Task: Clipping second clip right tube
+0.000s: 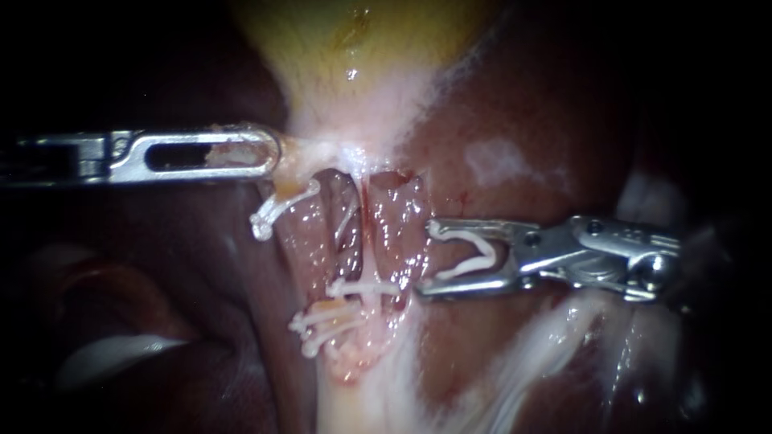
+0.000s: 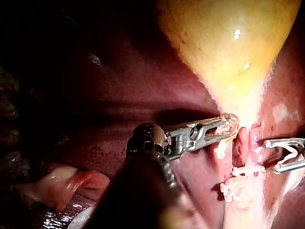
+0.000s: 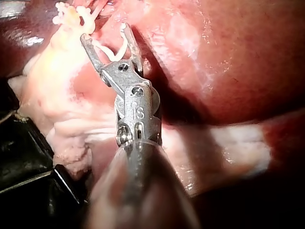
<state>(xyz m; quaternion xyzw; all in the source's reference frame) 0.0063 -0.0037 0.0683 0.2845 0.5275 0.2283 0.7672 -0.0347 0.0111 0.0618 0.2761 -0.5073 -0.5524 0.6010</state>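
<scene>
The right instrument (image 1: 425, 257) is reaching in from the right with its jaws standing wide apart. They are carrying a loaded clip (image 1: 474, 255), a white V whose two legs are each resting against a jaw. The jaw tips are sitting just beside the outer edge of the right tube (image 1: 398, 225), level with its middle stretch. The tube itself is lying ahead of the tips rather than between them. In the right wrist view the same instrument (image 3: 107, 36) is pointing its open clip (image 3: 112, 50) at the pale tissue ahead.

Lower on the right tube, a closed clip (image 1: 362, 287) is sitting across it, level with the tip of the lower jaw. Beside it, the left tube (image 1: 305, 241) is running roughly parallel. It is wearing an upper clip (image 1: 277, 210) near its top and a lower cluster of clips (image 1: 322, 321) near its foot.

The left instrument (image 1: 269, 153) is coming in level from the left, its slotted jaws closed on the pale neck of the gallbladder (image 1: 354, 40), just above the two tubes. In the left wrist view its jaws (image 2: 231, 123) are pinching that same whitish tissue where the yellow sac is narrowing. The dark red liver (image 1: 515, 104) is lying behind and on both sides of the tubes.
</scene>
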